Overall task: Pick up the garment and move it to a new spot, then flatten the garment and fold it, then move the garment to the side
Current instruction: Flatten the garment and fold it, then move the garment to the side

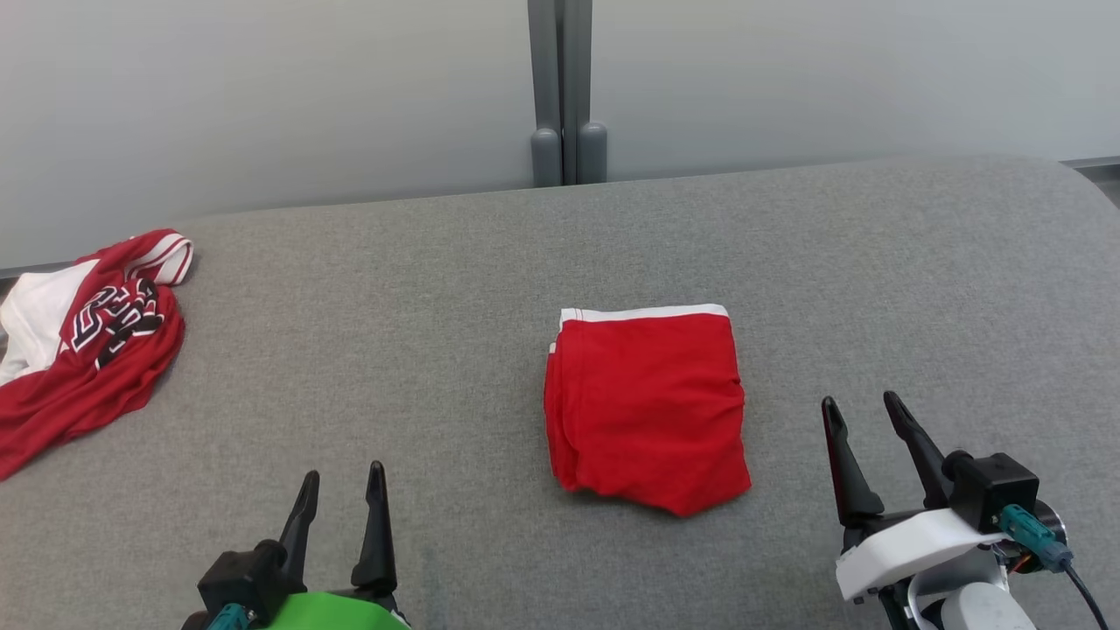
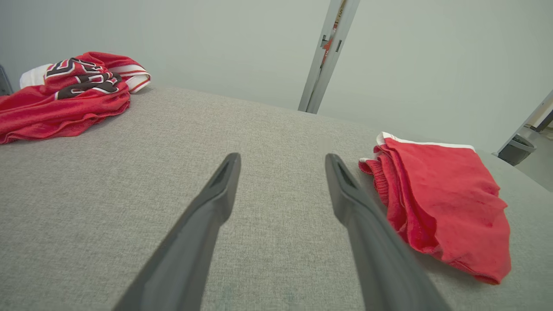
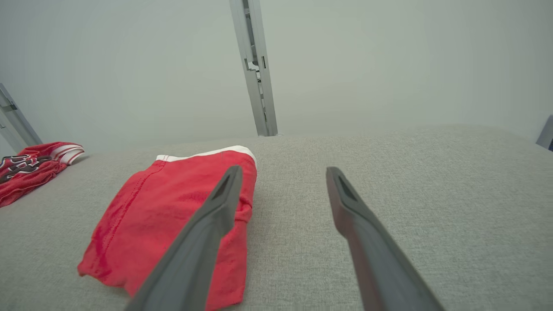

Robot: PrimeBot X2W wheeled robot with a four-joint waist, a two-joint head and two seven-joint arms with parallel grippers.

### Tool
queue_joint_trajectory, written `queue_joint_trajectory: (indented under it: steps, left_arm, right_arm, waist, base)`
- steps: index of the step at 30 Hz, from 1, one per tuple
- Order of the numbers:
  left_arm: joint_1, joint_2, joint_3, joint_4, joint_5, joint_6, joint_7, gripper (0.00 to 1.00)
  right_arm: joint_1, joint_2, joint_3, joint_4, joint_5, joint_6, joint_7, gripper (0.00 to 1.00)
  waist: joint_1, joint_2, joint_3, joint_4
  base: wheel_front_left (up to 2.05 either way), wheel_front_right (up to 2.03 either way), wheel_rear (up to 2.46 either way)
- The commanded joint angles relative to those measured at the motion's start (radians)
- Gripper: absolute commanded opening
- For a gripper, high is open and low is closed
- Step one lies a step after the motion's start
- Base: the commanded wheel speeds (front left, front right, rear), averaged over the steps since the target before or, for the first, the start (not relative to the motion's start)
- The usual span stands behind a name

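though apart, folded garment (image 1: pixel 646 404) to the left of right hand (image 1: pixel 861 402)

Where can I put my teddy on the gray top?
Bare: the wide stretch between the crumpled jersey and the folded red garment, and the right end past that garment. Crowded: the left edge, where the jersey lies.
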Motion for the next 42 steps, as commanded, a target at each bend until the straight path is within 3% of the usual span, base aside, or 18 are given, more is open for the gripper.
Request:
queue_joint_trajectory:
  steps: [1,23,30,42]
  left_arm:
    - [0.016,0.000,-0.003,-0.004,-0.008,0.008,-0.001,1.00]
    - [0.018,0.000,-0.022,0.003,-0.005,0.014,-0.001,1.00]
    - [-0.003,0.000,-0.031,0.000,-0.007,0.007,0.000,1.00]
    - [-0.052,0.001,-0.066,0.001,-0.011,0.006,0.000,1.00]
  right_arm:
    - [0.018,-0.003,-0.003,-0.002,0.010,-0.001,-0.002,1.00]
    - [0.030,-0.002,0.004,0.051,-0.007,-0.001,-0.002,1.00]
    - [-0.051,-0.003,0.021,0.105,-0.066,-0.001,-0.001,1.00]
    - [-0.323,-0.014,0.047,0.321,-0.056,-0.001,0.289,1.00]
  waist:
    - [0.0000,-0.0001,-0.002,-0.001]
    - [0.0000,-0.0001,-0.018,0.015]
    - [0.0000,-0.0001,-0.009,0.030]
    - [0.0000,-0.0001,0.050,0.095]
  base:
    - [0.00,0.00,0.00]
    - [0.00,0.00,0.00]
    - [0.00,0.00,0.00]
    - [0.00,0.00,0.00]
